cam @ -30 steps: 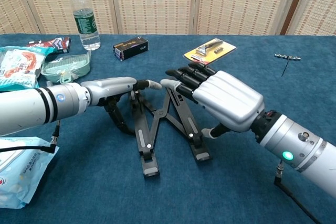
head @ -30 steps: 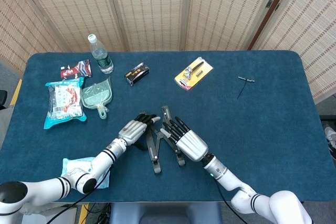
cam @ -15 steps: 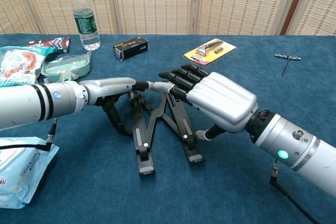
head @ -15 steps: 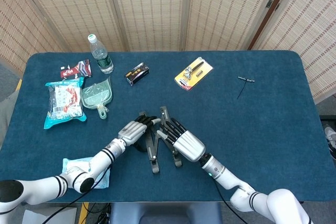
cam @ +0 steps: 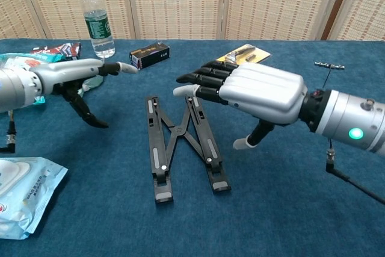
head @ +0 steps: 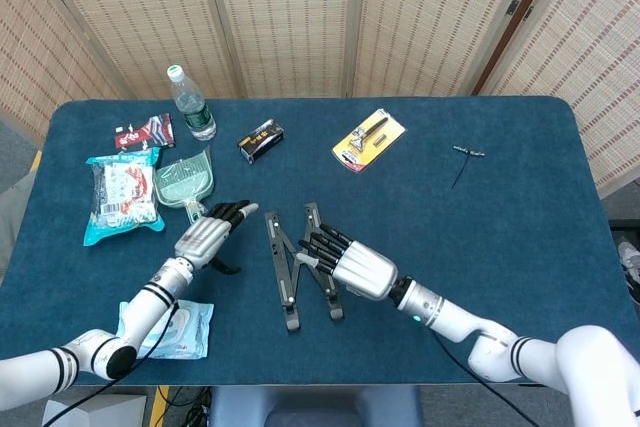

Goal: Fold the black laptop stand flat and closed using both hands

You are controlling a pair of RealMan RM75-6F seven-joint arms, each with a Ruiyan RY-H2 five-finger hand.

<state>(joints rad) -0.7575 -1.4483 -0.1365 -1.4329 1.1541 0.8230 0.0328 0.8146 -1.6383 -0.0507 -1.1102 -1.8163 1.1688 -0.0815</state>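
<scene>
**Both robot hands off the stand, rails not yet together**

The black laptop stand (cam: 180, 144) is lying low on the blue surface (head: 500, 227), its two rails standing apart, joined by crossed links. The left robot hand (cam: 81, 76) is hovering well to the left of the stand, fingers spread, holding nothing. The right robot hand (cam: 246, 91) is hanging just above the stand's far end, fingers extended and apart, also empty.

The risk, as I judge it: pushing one rail alone is likely to slide the whole stand across the cloth instead of closing it, and fingers could catch in the scissor links.

Half a second ago both hands were meeting over the stand's top; the left has since pulled away and the right has lifted.
</scene>
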